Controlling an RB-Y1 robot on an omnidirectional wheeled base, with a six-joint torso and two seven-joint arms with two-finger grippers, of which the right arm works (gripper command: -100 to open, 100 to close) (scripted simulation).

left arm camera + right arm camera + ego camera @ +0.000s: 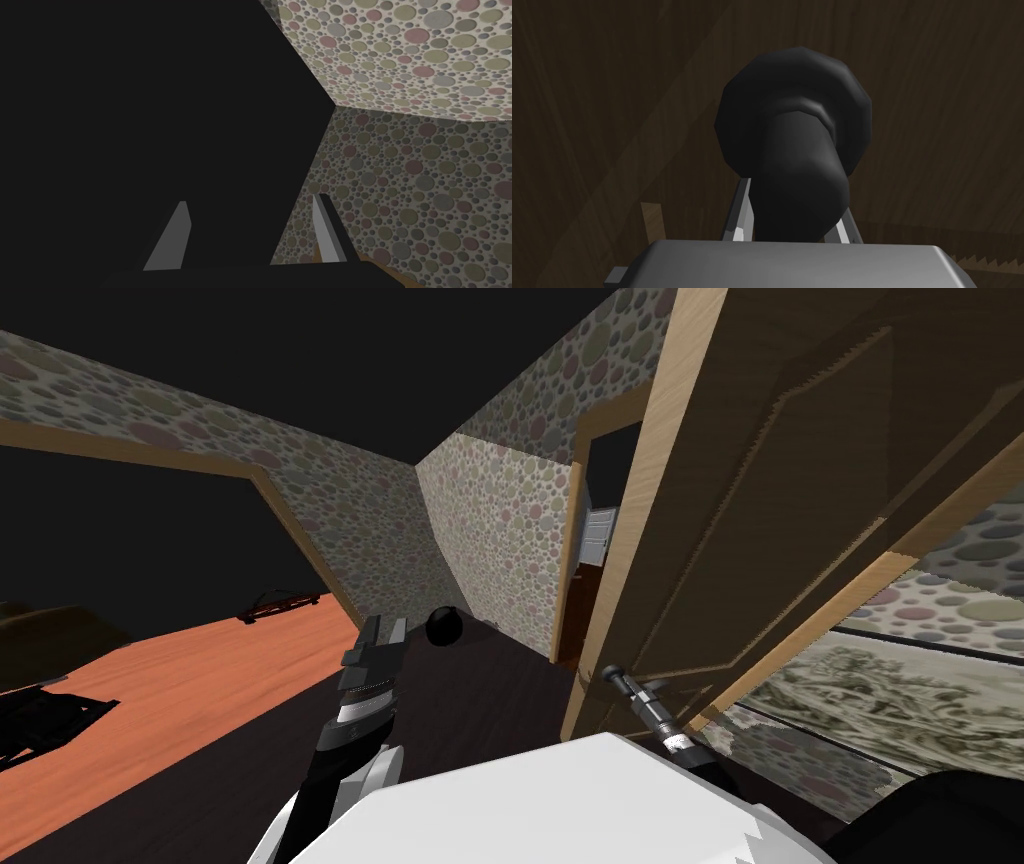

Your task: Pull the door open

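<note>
Right wrist view has the right hand [794,200] pinching the black handle [794,115] of the brown door [937,100] at centre frame. Head view puts the door at right, ajar. I judge the pull is in progress; the next move needs an arc backwards. Left hand [250,200] is spread, idle.

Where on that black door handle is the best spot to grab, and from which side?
Grip the round black shaft of the handle, just off its wider base disc, coming head-on toward the brown door. The shaft juts straight out, so both sides can be pinched. The right gripper is shut on it that way.
</note>
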